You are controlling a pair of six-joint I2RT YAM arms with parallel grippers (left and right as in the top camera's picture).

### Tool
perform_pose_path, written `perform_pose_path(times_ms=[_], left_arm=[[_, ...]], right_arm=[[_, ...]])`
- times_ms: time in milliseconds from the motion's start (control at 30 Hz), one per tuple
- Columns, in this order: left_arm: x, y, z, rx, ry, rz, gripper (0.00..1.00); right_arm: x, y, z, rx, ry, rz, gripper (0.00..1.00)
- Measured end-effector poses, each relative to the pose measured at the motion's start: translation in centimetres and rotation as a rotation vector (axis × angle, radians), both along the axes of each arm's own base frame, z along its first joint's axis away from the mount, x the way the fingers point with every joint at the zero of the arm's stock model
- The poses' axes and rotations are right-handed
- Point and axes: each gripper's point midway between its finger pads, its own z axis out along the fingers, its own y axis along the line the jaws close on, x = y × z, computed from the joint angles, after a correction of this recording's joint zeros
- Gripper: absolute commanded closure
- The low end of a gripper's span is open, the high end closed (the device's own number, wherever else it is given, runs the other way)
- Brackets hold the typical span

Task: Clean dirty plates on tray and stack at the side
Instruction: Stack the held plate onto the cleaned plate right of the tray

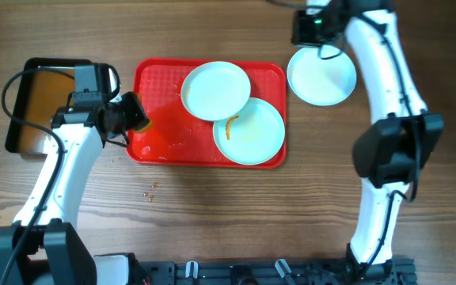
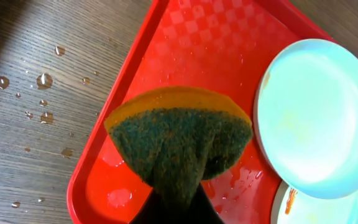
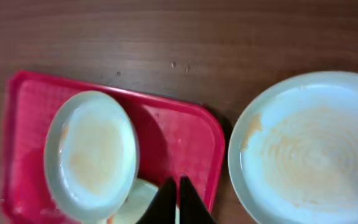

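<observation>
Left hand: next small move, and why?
Probably slide the sponge right to the lower plate: its orange smear is unwiped, while the sponge hangs over the bare left end of the tray. The upper plate overlaps its rim but leaves the smear clear.

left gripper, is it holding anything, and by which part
The left gripper holds a green-and-orange scouring sponge, pinched at the middle of its near edge, so the sponge fans out over the red tray.

Robot lab bench, this one, wood-grain table (image 1: 212, 222), white left arm (image 1: 60, 172) and right arm (image 1: 382, 63) rising off a black rail (image 1: 252, 273) at 6 o'clock, loose black cable (image 1: 6, 95) at 9 o'clock, red tray (image 1: 157, 87) near centre.
</observation>
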Motion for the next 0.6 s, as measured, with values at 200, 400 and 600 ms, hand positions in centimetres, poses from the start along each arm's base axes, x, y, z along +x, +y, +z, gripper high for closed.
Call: perform_pose_path(times_ms=[200, 400, 600], left_arm=[[0.1, 0.0, 0.0, 0.0, -0.003, 0.0, 0.96], [0.1, 0.0, 0.0, 0.0, -0.003, 0.001, 0.96], [0.1, 0.0, 0.0, 0.0, -0.003, 0.0, 0.96]], right_arm=[[-1.3, 3.3, -0.5, 0.097, 0.031, 0.09, 0.27], [-3.7, 10.5, -7.2, 0.021, 0.098, 0.065, 0.28], [-4.9, 10.3, -10.1, -0.123, 0.132, -0.075, 0.29]])
